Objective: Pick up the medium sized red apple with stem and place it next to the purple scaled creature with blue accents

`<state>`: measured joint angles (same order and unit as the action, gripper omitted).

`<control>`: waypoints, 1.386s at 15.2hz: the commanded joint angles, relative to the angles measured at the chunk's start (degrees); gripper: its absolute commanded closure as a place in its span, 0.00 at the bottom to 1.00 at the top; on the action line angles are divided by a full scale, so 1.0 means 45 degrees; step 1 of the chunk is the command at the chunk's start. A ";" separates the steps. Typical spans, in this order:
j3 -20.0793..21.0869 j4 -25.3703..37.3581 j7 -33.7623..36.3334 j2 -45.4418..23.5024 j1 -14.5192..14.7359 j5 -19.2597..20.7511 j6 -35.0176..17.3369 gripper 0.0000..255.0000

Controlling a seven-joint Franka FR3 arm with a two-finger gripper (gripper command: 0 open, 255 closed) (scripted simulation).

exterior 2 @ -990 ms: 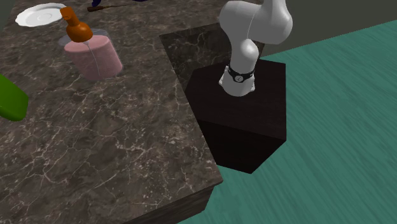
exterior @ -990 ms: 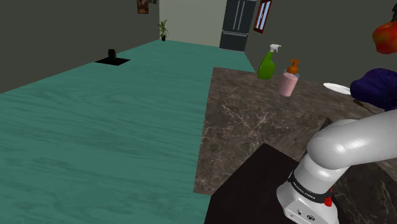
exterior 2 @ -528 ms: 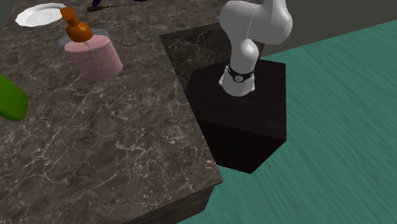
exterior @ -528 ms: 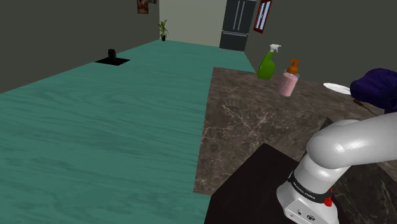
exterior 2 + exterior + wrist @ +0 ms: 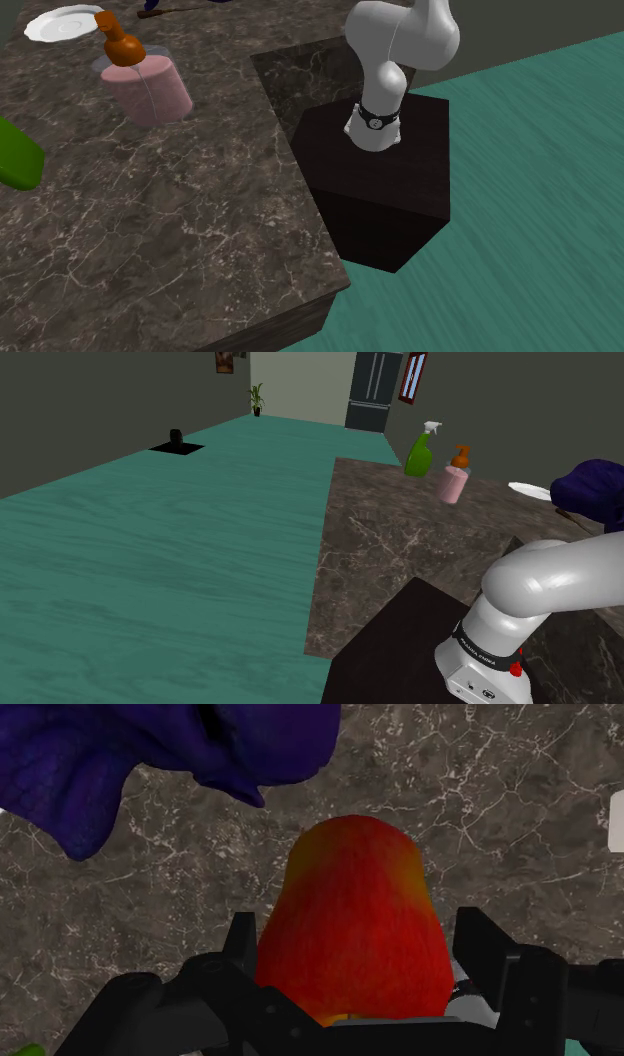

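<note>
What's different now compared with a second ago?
The red apple, a second ago high at the shoulder view's right edge, has been carried off past that edge; the claw clasps it over the marbled counter beside the purple creature. The pink bottle, green bottle, plate and creature stayed put.

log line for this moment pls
fingers: shut on red apple | nearby: purple creature | below: dark marbled counter | release: not yet
</note>
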<state>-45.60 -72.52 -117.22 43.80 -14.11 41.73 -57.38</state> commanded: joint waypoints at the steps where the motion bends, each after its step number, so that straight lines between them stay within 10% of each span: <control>1: -0.0410 0.0593 -0.0767 -0.0003 0.0091 0.0336 0.0179 1.00; 9: -0.3489 0.4823 -0.4466 -0.0687 0.2091 0.1884 0.0967 1.00; 12: -0.6403 0.8908 -0.6876 -0.1308 0.5237 0.3166 0.1818 1.00; 15: -0.4505 0.5629 -0.5630 -0.0454 0.2580 0.2418 0.0792 1.00; 21: -0.3139 0.2329 -0.4537 0.0801 0.0506 0.2112 -0.0371 1.00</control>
<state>-60.51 -59.75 -138.34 46.44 -10.52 51.33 -58.15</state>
